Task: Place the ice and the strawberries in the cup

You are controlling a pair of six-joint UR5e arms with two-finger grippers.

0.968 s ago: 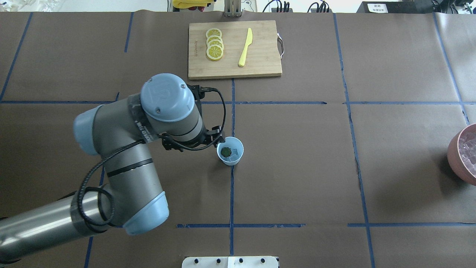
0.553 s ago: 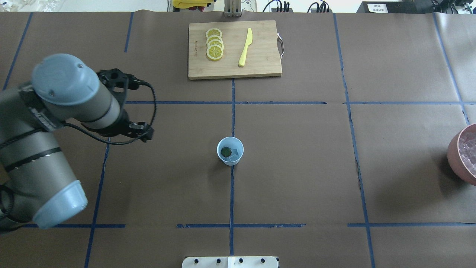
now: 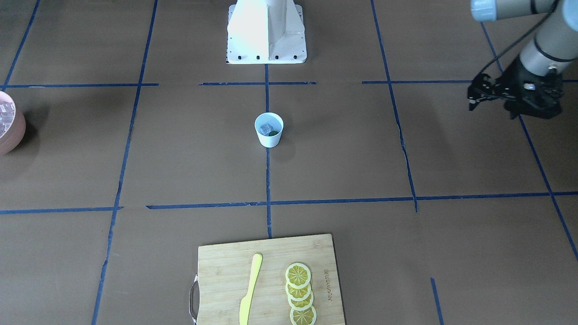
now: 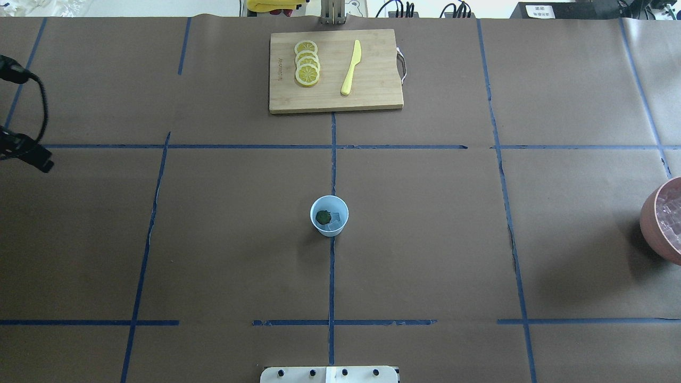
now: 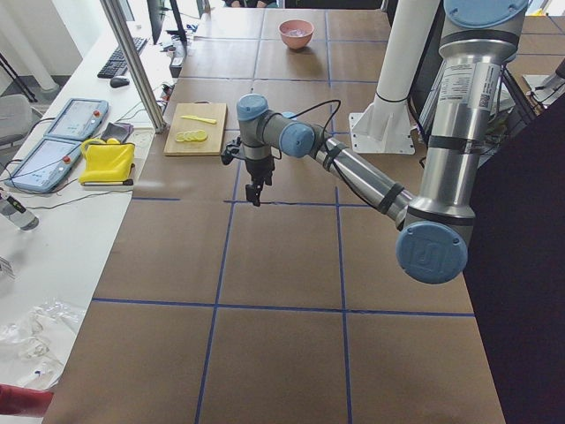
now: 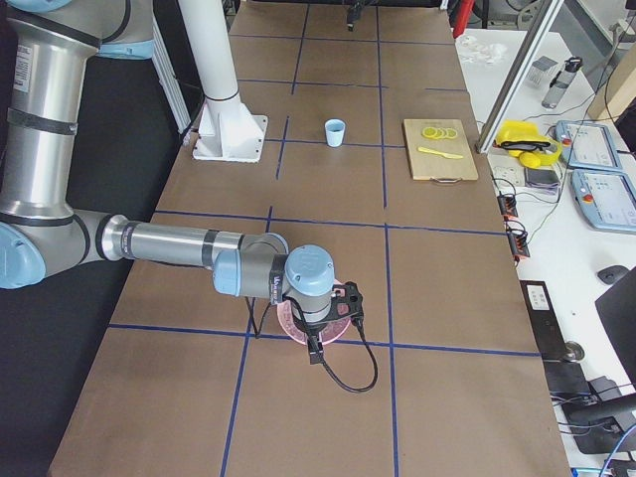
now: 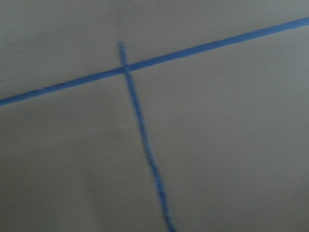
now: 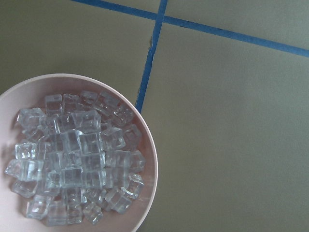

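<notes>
The pale-blue cup (image 4: 329,206) stands at the table's middle, on a blue tape line. It also shows in the front-facing view (image 3: 269,137) and the right side view (image 6: 335,132). Inside it lie the strawberry (image 4: 323,217), with its green top up, and a clear ice cube (image 4: 334,226). My left gripper (image 3: 471,97) is empty and far to the cup's left, near the overhead view's edge. Its fingers look apart. My right gripper (image 6: 314,350) hangs over a pinkish bowl (image 8: 145,145) full of ice (image 8: 72,164). I cannot tell whether it is open.
A wooden cutting board (image 4: 372,90) with lemon slices (image 4: 307,63) and a yellow knife (image 4: 351,67) lies at the far middle. The bowl (image 4: 652,223) sits at the overhead view's right edge. The robot's white base (image 3: 266,31) stands at the near edge.
My left arm has pulled away from the cup to the left, almost out of the overhead view. The cup and what is in it have not moved.
</notes>
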